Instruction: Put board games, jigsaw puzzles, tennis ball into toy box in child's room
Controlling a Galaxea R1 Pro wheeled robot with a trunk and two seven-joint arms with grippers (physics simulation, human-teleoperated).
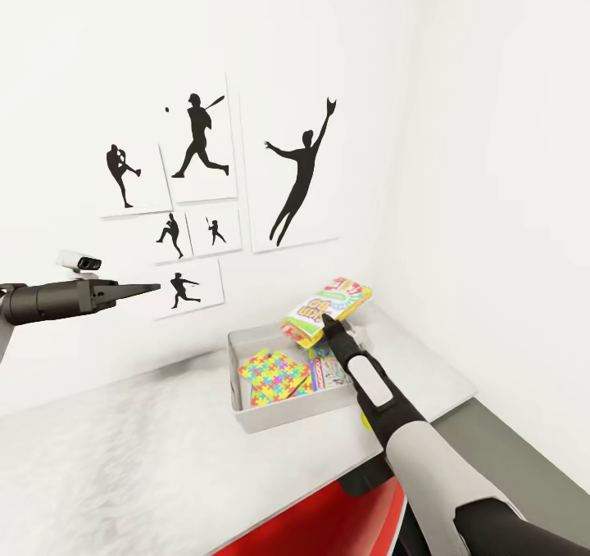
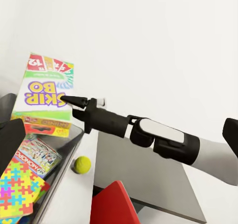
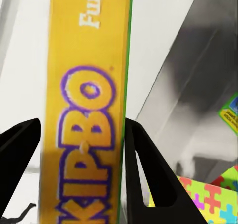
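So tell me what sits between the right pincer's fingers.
In the right wrist view, the yellow edge of the Skip-Bo game box sits between the right pincer's two black fingers, above the toy box.

The toy box (image 1: 242,376) sat in the worktop's (image 1: 147,458) far corner, walled in behind and to the right. Jigsaw puzzles (image 1: 274,376) and a board game (image 1: 328,369) covered its floor. The right claw (image 1: 328,320) held the Skip-Bo box (image 1: 326,309) above its far right rim, blocking that side. The worktop left of the box lay open. A tennis ball (image 2: 82,164) lay just outside the front wall.
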